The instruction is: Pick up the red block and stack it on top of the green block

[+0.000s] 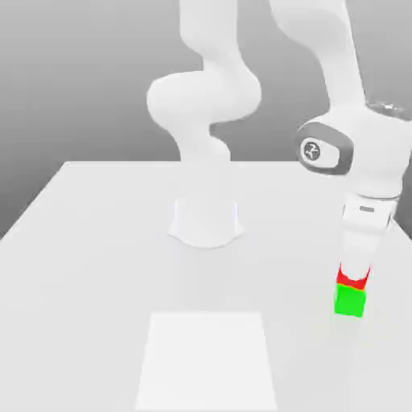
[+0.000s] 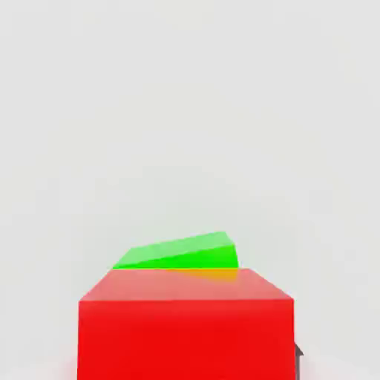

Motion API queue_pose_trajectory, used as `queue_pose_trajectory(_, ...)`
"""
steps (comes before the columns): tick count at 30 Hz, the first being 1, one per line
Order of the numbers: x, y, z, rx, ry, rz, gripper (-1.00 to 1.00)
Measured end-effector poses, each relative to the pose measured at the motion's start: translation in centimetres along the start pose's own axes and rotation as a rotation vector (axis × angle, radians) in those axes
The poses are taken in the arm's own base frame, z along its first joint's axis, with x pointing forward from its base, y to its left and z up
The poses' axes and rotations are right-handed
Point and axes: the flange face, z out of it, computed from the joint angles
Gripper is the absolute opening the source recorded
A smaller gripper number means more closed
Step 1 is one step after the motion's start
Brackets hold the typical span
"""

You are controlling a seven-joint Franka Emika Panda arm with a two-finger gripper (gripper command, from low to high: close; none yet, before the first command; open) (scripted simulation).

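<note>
Desk (image 1: 96,241): plain white, matte top, far edge visible against a grey backdrop. Arm's round white base (image 1: 206,221) sits directly on it, centred left-right, toward the far side. A flat, slightly brighter white rectangular patch (image 1: 206,358) lies flush on the near side, roughly in line with the base. Green block (image 1: 350,301) rests on the desk at the exterior view's right, near side, well apart from both base and patch. The red block (image 1: 352,278) sits on the green one, touching it, not the desk. In the hand view the desk (image 2: 185,111) is bare white beyond the blocks.
</note>
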Motion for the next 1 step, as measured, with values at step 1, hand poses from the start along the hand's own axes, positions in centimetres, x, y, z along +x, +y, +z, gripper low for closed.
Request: queue_pose_trajectory(1, 0.00, 0.00, 0.00, 0.000, 0.000, 0.000, 1.00)
